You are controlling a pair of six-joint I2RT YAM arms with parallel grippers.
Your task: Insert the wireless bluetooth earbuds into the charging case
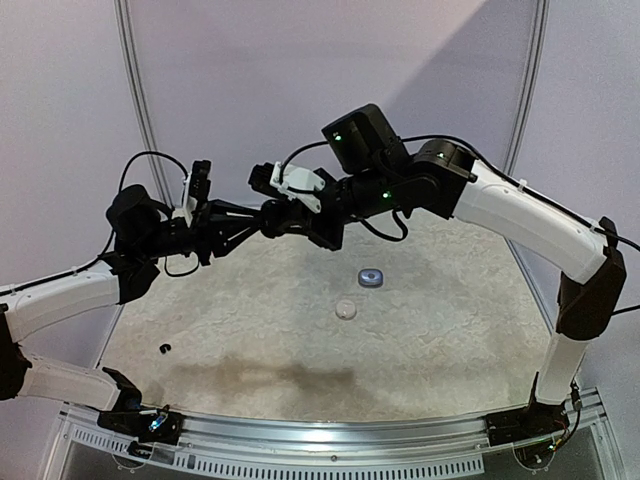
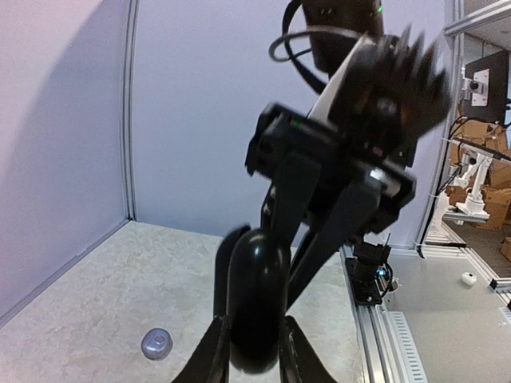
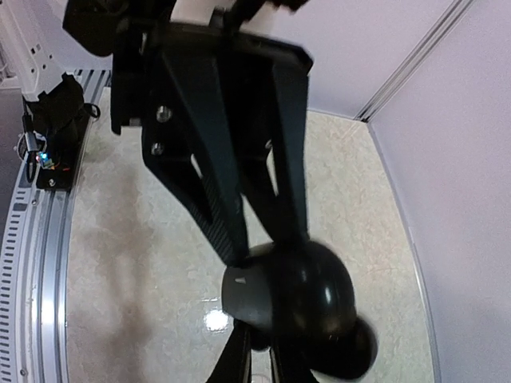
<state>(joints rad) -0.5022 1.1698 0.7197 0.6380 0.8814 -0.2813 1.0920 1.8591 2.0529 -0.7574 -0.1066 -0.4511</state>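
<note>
The left gripper (image 2: 255, 347) clamps the black case (image 2: 255, 279) aloft; the right gripper (image 3: 259, 361), pinched narrow just beside it, contents unclear, could knock it loose if misaligned.

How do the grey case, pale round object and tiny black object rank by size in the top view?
Largest: grey case, barely.
Next: pale round object, nearly alike, so unsure.
Smallest: tiny black object, clearly.

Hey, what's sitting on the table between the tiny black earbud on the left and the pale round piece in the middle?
Nothing. In the top view, only bare tabletop runs between the black earbud and the pale round piece.
</note>
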